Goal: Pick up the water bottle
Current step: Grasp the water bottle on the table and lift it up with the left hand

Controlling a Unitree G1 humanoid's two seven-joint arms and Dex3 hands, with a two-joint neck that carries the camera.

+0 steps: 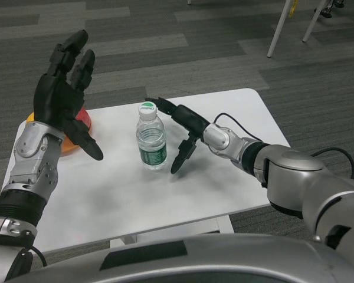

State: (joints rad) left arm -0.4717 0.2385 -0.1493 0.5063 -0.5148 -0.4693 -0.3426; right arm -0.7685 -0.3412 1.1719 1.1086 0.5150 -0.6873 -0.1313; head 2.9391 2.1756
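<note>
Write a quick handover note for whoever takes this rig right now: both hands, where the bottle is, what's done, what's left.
Left hand: open, raised above the table's left side, holding nothing.
Right hand: fingers together, thumb apart, beside the water bottle, not gripping it.
Bottle: upright near the middle of the white table, cap on. An orange plate with something red sits behind the left hand.
Done: approach.
Left: grip and lift.

Count: one water bottle (pixel 151 141), one orange plate (pixel 68 143) with one red object (pixel 82 118), on one white surface (pixel 236 177); two hands.
</note>
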